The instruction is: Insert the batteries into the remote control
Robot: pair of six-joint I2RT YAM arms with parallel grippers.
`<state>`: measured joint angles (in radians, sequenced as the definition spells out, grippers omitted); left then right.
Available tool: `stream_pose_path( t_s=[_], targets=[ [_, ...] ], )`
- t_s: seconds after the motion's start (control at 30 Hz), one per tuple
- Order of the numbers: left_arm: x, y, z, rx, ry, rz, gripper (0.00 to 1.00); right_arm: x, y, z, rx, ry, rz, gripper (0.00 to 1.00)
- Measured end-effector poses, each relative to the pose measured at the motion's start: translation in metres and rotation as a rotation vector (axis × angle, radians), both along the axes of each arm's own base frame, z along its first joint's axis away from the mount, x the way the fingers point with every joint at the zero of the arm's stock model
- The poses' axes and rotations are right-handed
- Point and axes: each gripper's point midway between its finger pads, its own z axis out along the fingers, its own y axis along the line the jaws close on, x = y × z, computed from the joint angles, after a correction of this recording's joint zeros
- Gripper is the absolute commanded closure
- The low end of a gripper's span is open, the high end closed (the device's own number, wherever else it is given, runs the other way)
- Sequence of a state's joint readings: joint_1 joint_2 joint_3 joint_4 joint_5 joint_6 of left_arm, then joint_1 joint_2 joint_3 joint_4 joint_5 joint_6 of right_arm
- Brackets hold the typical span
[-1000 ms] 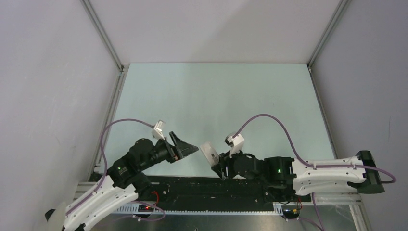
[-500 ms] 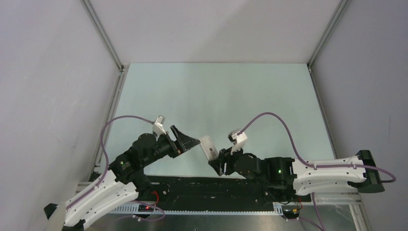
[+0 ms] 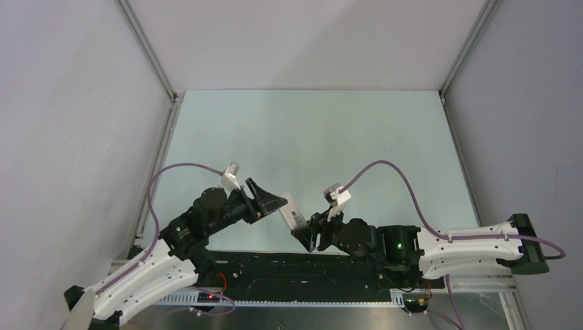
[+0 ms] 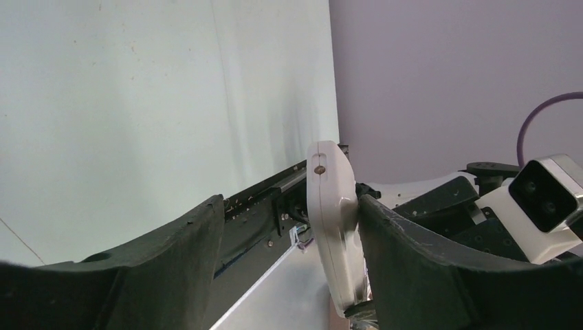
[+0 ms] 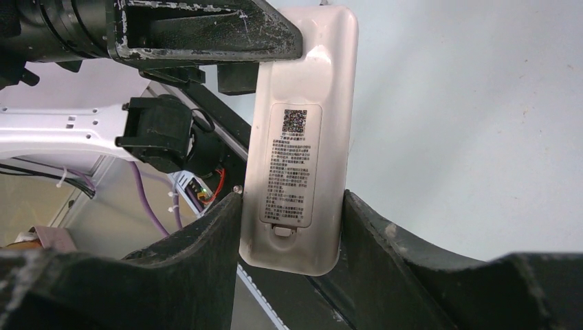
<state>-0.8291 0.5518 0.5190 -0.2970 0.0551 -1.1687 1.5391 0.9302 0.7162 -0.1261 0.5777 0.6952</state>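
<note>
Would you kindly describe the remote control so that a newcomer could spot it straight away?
Near the front edge of the pale table, where the two arms meet, the right hand grips the remote control, its far end inside the open left hand. It is a flat white slab with a dark printed label on its back, unlike the boxy white wrist cameras.

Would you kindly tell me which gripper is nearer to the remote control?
Right. The right gripper is shut on the remote control, pinching one end between both fingers. The left gripper is open around the other end, with a gap on one side.
</note>
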Motion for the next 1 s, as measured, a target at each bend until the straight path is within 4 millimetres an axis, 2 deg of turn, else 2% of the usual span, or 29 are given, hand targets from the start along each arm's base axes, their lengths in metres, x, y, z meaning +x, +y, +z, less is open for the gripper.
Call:
stream_pose_path(
  t_s=[0.67, 0.83, 1.0],
  targets=[
    [0.0016, -0.0031, 0.0069, -0.024, -0.017, -0.004, 0.33, -0.0022, 0.0066, 0.0074, 0.031, -0.012, 0.017, 0.83],
    [0.0014, -0.0032, 0.0074, -0.026, -0.018, -0.005, 0.39, -0.0022, 0.0067, 0.0077, 0.032, -0.014, 0.018, 0.83],
    [0.0014, -0.0041, 0.0086, -0.03, -0.021, -0.009, 0.5, -0.0021, 0.0066, 0.0075, 0.031, -0.013, 0.017, 0.83]
  ],
)
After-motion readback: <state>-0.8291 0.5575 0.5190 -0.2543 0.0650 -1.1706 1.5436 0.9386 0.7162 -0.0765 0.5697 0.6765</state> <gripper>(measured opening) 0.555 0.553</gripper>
